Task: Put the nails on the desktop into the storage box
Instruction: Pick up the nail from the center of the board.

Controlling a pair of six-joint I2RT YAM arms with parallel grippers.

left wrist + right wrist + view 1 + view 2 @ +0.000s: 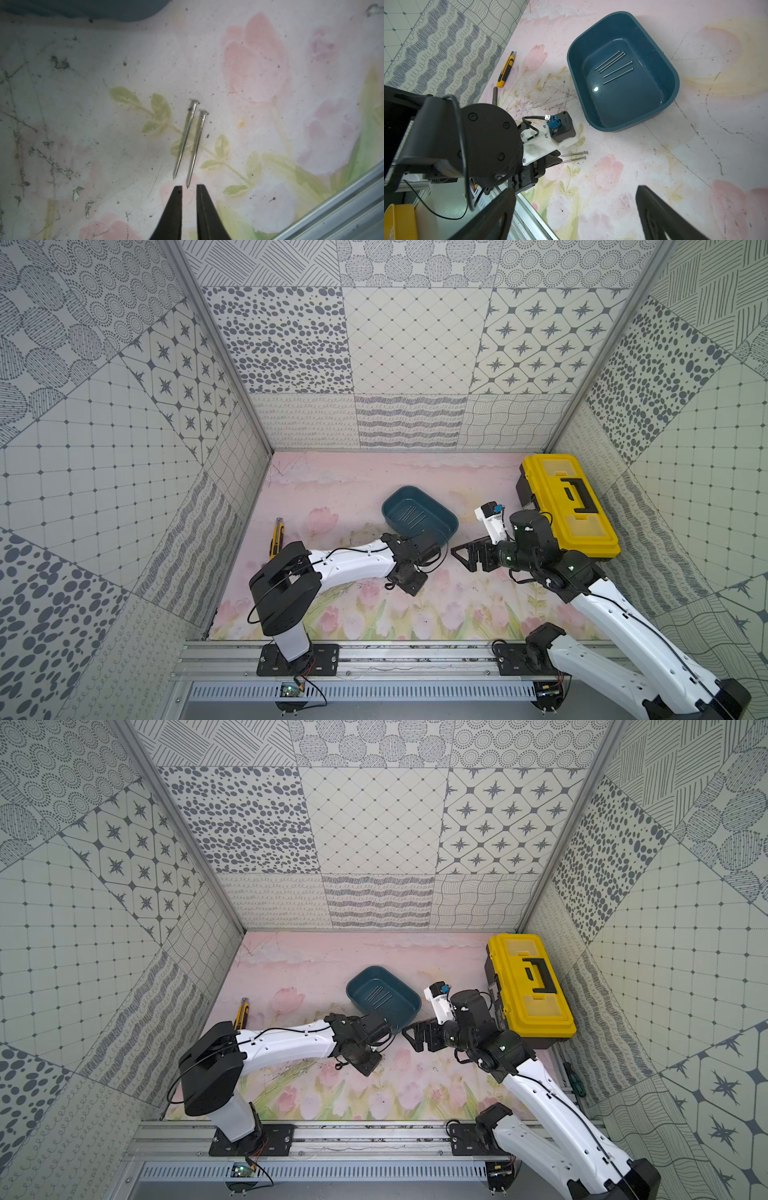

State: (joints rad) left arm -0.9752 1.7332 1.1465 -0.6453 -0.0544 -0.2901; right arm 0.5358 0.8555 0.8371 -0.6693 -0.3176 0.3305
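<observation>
Left gripper (188, 187): the two black fingers stand a narrow slit apart, clamped on nothing. Its tips are low over the desktop (83, 104).

Two nails (185, 139) lie flat just ahead of the tips, side by side and nearly parallel, with their heads pointing away from the gripper. The point of one nail sits right at the mouth of the slit. The other ends just beside a finger.

There is bare, scuffed desktop all round the pair. The metal rail (342, 203) at the front edge runs well apart from them. The storage box (675, 87) is near, with a strip of open surface between its rounded corner and the nail heads.

Inside the box five nails (614, 64) lie on the floor, roughly parallel: three bunched, two a little apart, all away from the walls.

Right gripper (574, 189): fingers spread wide, empty, hanging above the desktop. In both top views it sits between the box and the yellow toolbox (569, 506), facing the left wrist across a small gap.

The toolbox sits along the right edge. A yellow knife (275, 539) lies by the left wall, well apart from the nails. The rear of the desktop is open.
</observation>
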